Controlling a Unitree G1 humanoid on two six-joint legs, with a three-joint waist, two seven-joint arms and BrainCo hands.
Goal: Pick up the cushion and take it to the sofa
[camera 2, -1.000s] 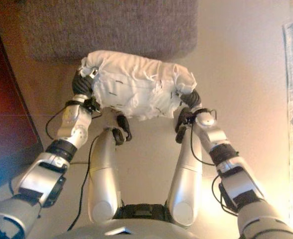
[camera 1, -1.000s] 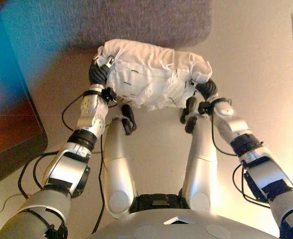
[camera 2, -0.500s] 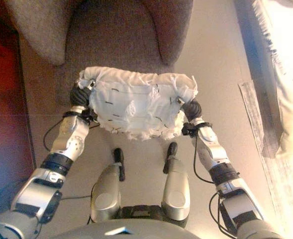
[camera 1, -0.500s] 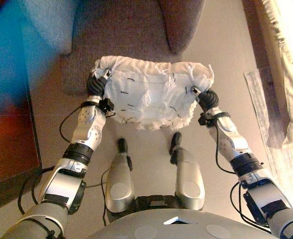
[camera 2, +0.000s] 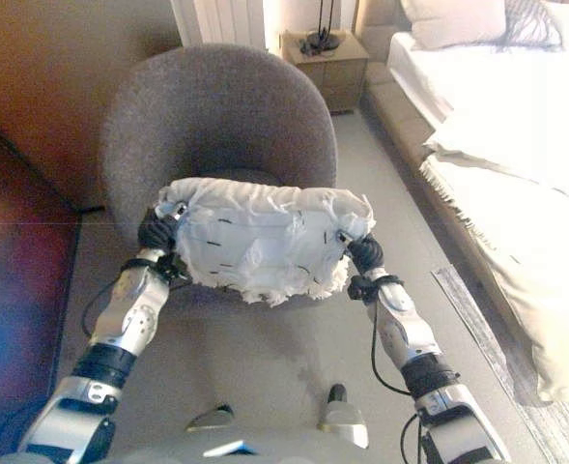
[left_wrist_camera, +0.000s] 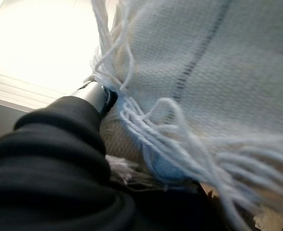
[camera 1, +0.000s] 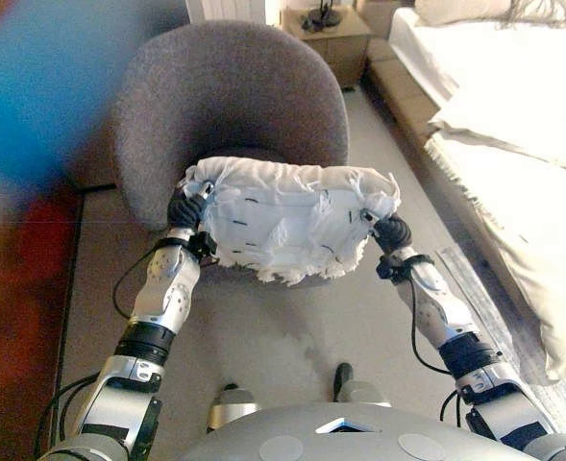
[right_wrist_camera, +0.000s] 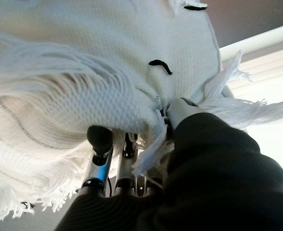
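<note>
A white cushion (camera 1: 283, 226) with fringed edges and dark stitches hangs in the air between my two hands, in front of a grey round armchair (camera 1: 225, 96). My left hand (camera 1: 184, 209) is on the cushion's left end; in the left wrist view the cushion (left_wrist_camera: 218, 72) covers its fingers. At the right end my right hand (camera 1: 391, 233) grips the cushion (right_wrist_camera: 74, 62), with dark-tipped fingers (right_wrist_camera: 99, 139) under the fabric and the thumb on top.
A bed (camera 1: 513, 115) with pale covers runs along the right, with a nightstand (camera 1: 335, 38) at its head. A dark wooden piece of furniture (camera 2: 14, 271) stands at the left. A strip of rug (camera 1: 479, 288) lies beside the bed.
The view has swung up from the floor to the room, so the camera has moved. The cushion stays held between both hands and now hangs before the armchair's seat.
</note>
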